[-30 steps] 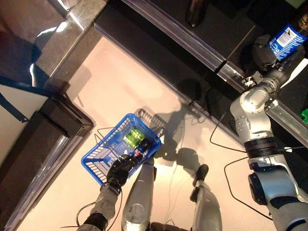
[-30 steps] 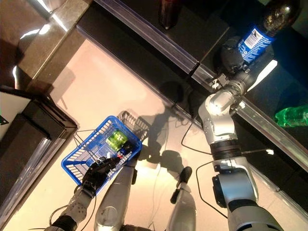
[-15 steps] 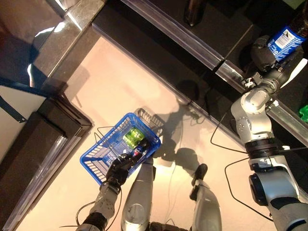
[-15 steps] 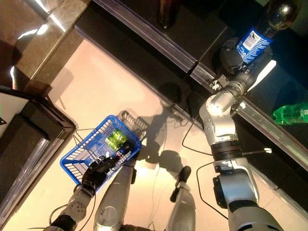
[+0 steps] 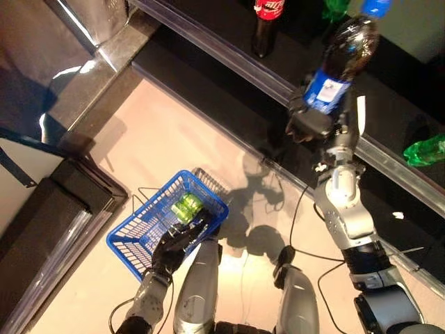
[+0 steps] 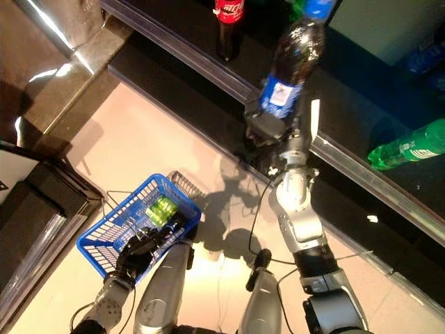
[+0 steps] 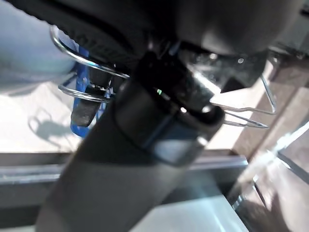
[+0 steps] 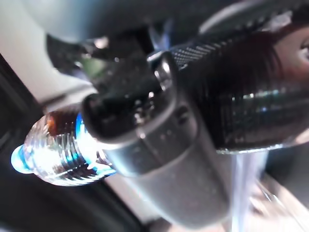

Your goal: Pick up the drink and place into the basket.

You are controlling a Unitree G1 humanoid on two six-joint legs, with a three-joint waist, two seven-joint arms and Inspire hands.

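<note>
Standing on pale floor beside dark shelving, our right hand grips the cola bottle at one o'clock; our left hand clasps the basket handles at seven. Green bottle cut off.

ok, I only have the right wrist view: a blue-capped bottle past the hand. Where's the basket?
Observer: The blue basket hangs low over the floor at the left hand, well apart from the bottle.
Operator: Left hand actually gripping it?
Observer: Looks so. The left wrist view shows its fingers hooked round the wire handle.
Operator: Anything in it? And where's my bottle relative to it?
Observer: A green drink lies inside. The right hand is curled round the base of the cola bottle, held up by the dark shelf, not over the basket.
</note>
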